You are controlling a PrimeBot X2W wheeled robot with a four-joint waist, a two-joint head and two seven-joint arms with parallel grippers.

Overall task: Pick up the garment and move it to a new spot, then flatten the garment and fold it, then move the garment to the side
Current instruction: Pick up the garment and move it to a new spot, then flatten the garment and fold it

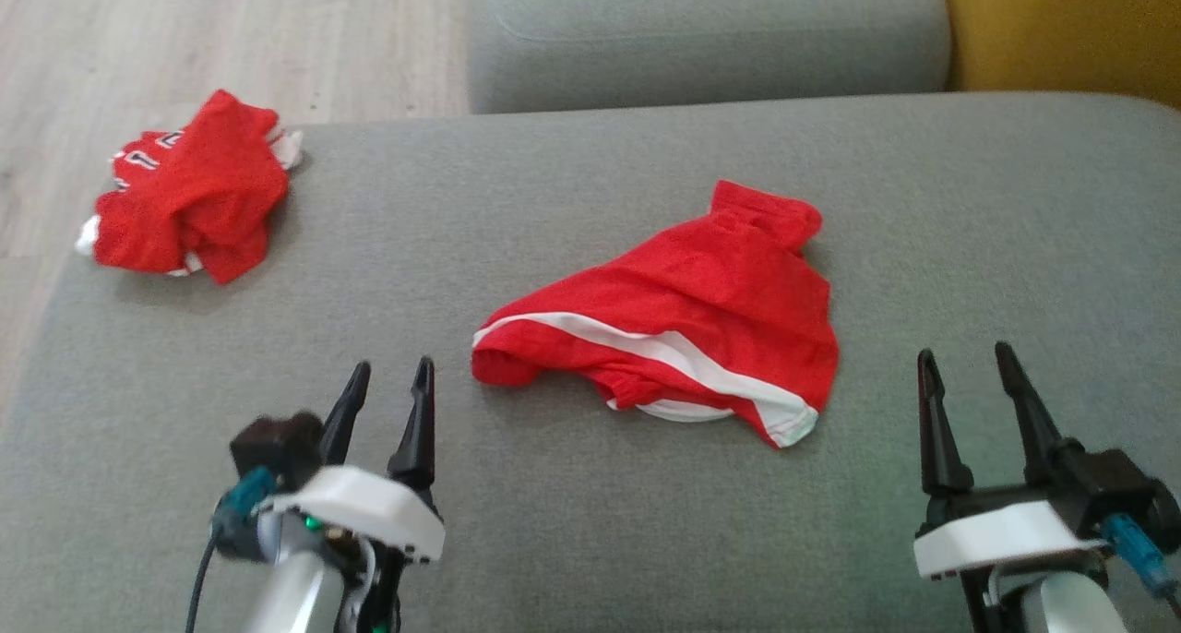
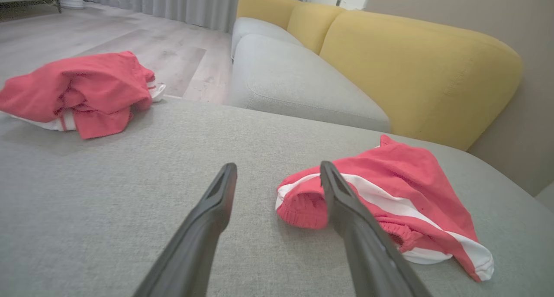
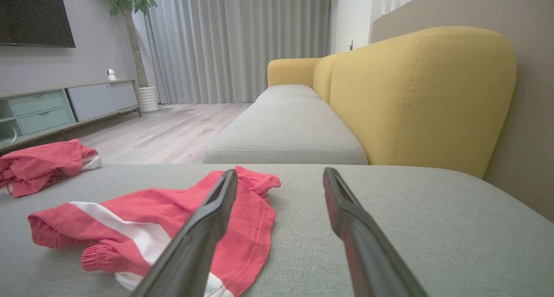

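Garment [image 1: 683, 328] – red shorts with a white stripe down the side – lies loosely crumpled near the middle of a grey seat cushion [image 1: 590, 531], nothing holding it. Its stripe runs from the left end down to a red and white corner at the near right, and a small fold of cloth sticks up at the far edge. The left gripper [image 1: 392, 365] sits at the lower left of the head view, just left of the garment's near end and clear of the cloth, its two dark fingers spread apart with nothing between them. The left wrist view looks along this gripper [image 2: 278, 166] and shows the garment [image 2: 389, 188] past the right-hand finger, its gathered end facing the camera. The right gripper [image 1: 963, 352] sits at the lower right, to the right of the garment and apart from it, fingers also spread wide and empty. The right wrist view looks along that gripper [image 3: 279, 171], with the garment [image 3: 151, 210] lying past the left-hand finger. A second garment [image 1: 189, 195] – red with white trim and print – is bunched in a heap at the cushion's far left corner, well apart from the first. Beyond the cushion are pale wood floor [image 1: 184, 42], another grey seat [image 1: 701, 33] and a yellow backrest [image 3: 415, 93].
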